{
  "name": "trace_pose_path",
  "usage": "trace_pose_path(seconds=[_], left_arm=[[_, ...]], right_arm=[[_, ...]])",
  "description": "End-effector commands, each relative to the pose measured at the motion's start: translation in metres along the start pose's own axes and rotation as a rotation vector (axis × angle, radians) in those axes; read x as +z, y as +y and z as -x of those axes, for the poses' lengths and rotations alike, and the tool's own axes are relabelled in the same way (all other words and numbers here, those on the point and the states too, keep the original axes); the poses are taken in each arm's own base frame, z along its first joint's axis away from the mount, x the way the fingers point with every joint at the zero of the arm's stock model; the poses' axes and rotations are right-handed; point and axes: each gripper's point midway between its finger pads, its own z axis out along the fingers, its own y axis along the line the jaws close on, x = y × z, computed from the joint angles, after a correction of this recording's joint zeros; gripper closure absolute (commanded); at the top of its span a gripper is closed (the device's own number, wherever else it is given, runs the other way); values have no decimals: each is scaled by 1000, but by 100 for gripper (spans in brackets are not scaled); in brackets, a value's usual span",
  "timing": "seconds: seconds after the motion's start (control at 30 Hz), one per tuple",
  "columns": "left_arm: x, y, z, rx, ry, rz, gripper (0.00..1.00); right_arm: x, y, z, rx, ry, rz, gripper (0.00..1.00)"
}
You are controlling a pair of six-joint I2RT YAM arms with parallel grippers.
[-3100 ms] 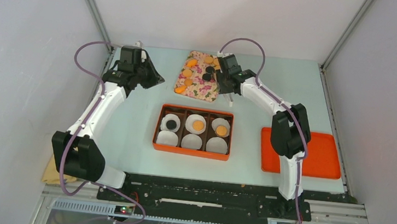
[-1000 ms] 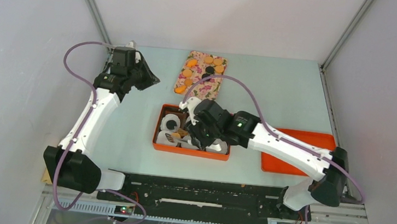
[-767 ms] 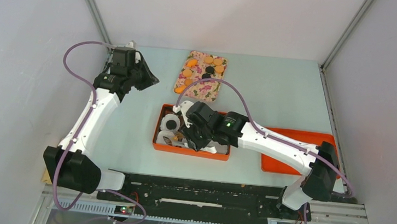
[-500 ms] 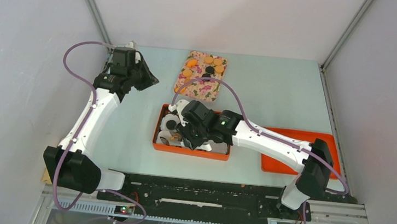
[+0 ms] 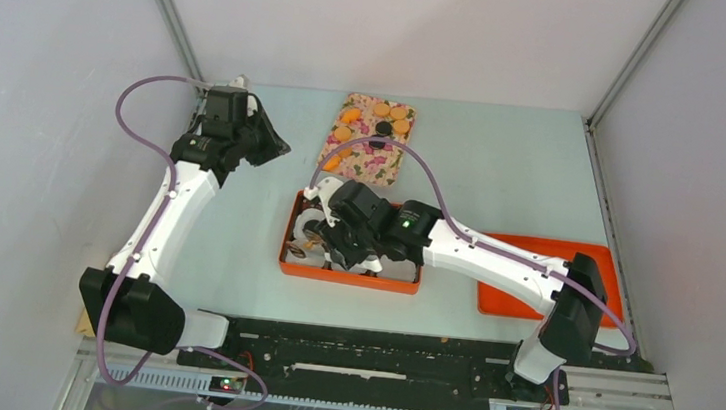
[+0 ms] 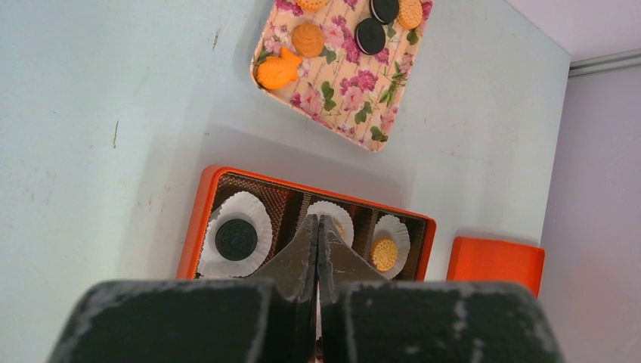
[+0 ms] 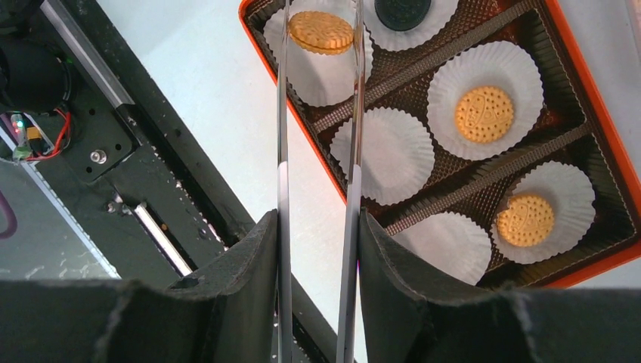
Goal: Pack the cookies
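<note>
My right gripper (image 7: pixel 316 227) is shut on thin metal tongs (image 7: pixel 282 151). The tong tips pinch an orange-tan cookie (image 7: pixel 321 32) over the near-left white paper cup (image 7: pixel 321 76) of the orange box (image 5: pixel 351 282). Three cups hold cookies: a black one (image 7: pixel 403 11) and two orange-tan ones (image 7: pixel 484 113) (image 7: pixel 525 219). Two other cups (image 7: pixel 393 155) (image 7: pixel 450 242) are empty. More cookies (image 5: pixel 379 118) lie on the floral tray (image 5: pixel 368 160). My left gripper (image 5: pixel 282 144) hangs shut and empty at the far left, away from the box.
An orange lid (image 5: pixel 511 300) lies right of the box, partly under my right arm. The black rail (image 7: pixel 151 189) runs along the table's near edge, close to the box. Grey walls close in both sides.
My right arm swung from the floral tray to the box and kept sliding left, carrying the cookie in the tongs to the near-left cup. The left arm barely moved.
</note>
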Motion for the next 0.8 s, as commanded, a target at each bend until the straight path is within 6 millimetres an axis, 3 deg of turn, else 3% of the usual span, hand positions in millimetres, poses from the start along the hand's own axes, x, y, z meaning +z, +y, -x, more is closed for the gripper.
trace_pose_path(seconds=[0.0,0.1,0.27,0.33,0.6,0.77], left_arm=[[-7,-6,11,28,-38,-27,100],[-7,-6,10,32,-38,-27,100],[-7,-6,11,37,-40,-26,100],[-6,-6,10,37,-33,-30,100],[-6,-8,10,41,-31,-37,99],[-6,-10,11,44,-30,-47,99]], right_arm=[[3,3,30,-21,-94,-12,80],[9,1,27,-20,-81,-28,71],[10,-1,25,-17,-80,-45,47],[9,-1,26,-16,-82,-45,42],[1,-3,35,-17,-109,-58,42],[-28,-12,56,-26,-183,-106,44]])
